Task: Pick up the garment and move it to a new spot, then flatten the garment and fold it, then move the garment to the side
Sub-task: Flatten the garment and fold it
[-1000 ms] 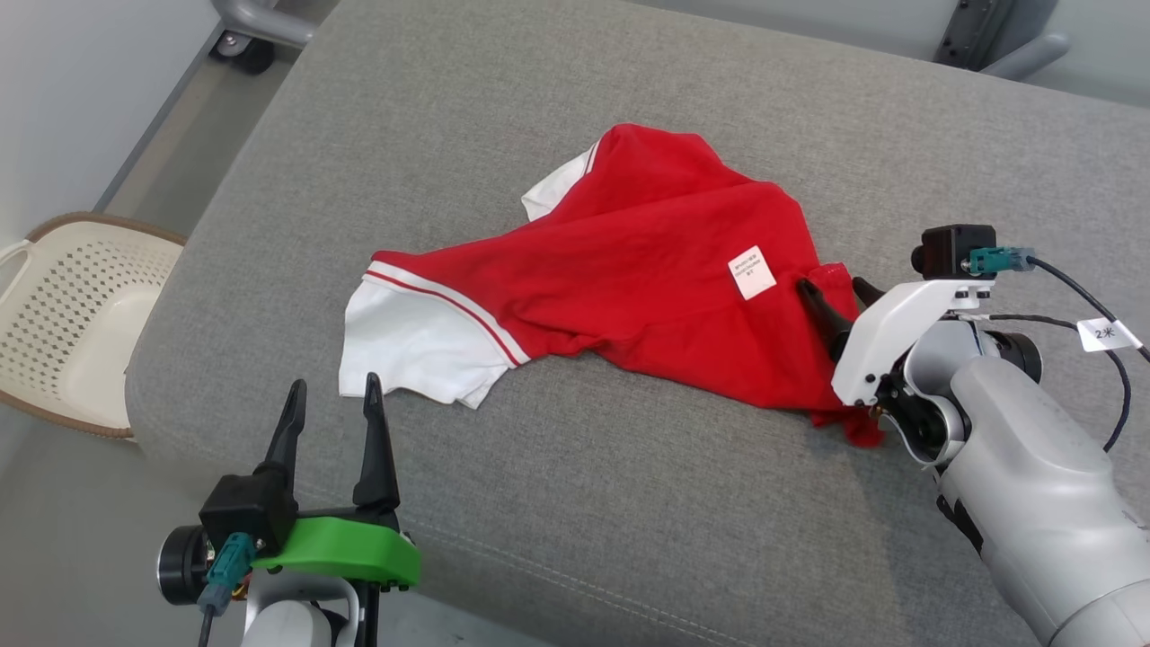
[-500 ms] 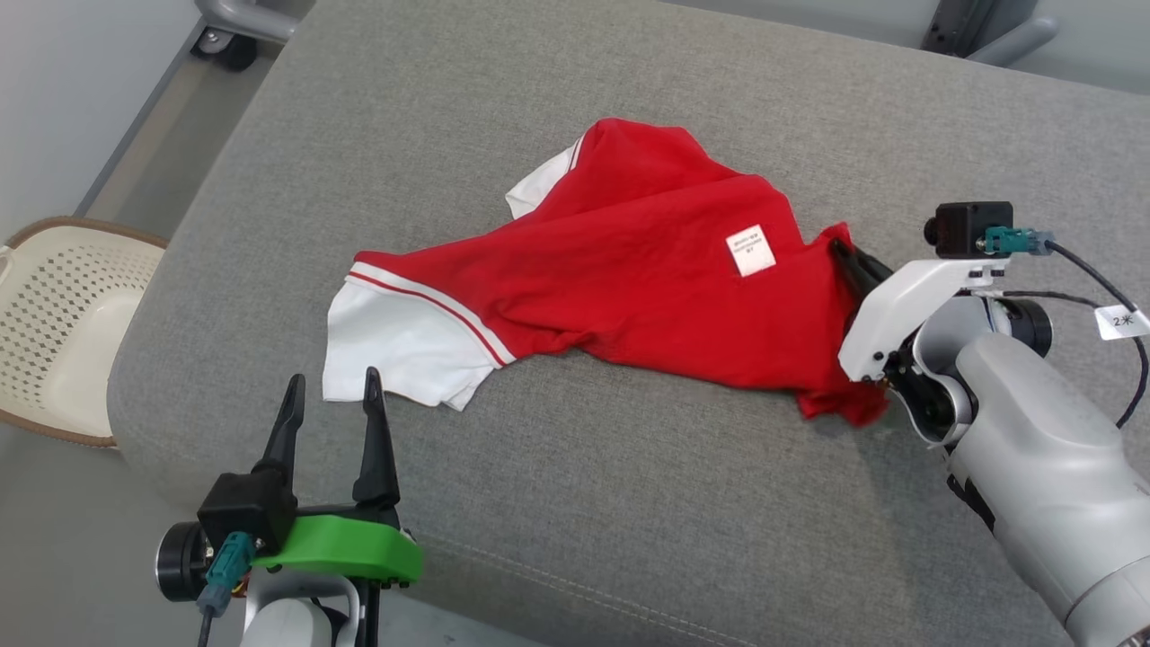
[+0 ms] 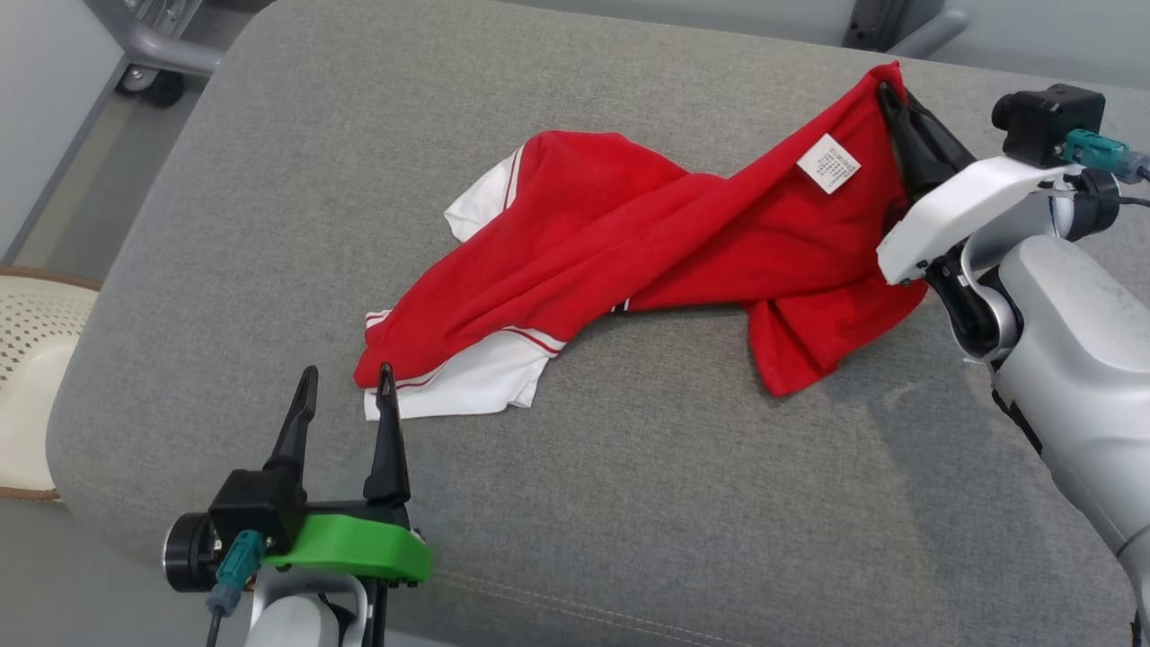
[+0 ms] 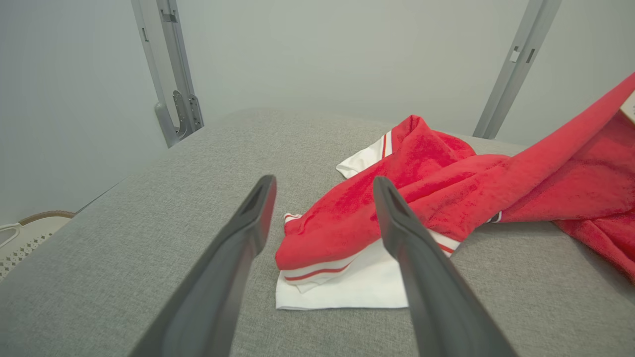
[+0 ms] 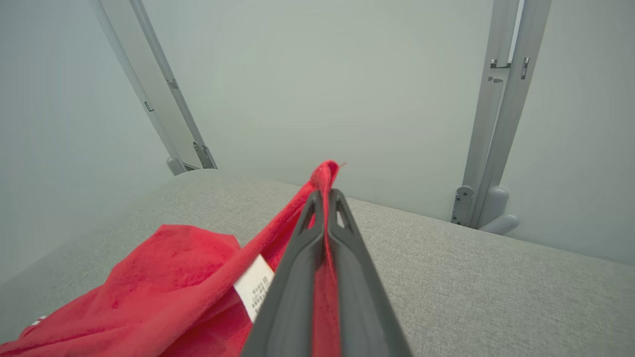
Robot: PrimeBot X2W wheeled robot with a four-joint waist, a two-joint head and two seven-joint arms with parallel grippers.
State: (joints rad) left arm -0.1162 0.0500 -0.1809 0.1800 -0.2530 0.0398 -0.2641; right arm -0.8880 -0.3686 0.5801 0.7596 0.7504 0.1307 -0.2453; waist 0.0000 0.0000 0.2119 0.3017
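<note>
Here the right end effector [image 3: 888, 90] pinches the garment [image 3: 647, 234] edge.

I log a broad grey woven-fabric cushion [image 3: 629, 503] as the work surface, evenly lit. Plain pale grey walls [image 5: 317, 74] stand behind it, with grey metal uprights [image 5: 501, 124]. To my left, a cream perforated plastic basket with a brown rim [image 3: 36, 314] sits on the grey floor [image 3: 103, 171].

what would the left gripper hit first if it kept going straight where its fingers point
Probably the white, red-striped sleeve of the red fabric garment, just ahead of the open left gripper; how high the gripper sits above it is unclear.
</note>
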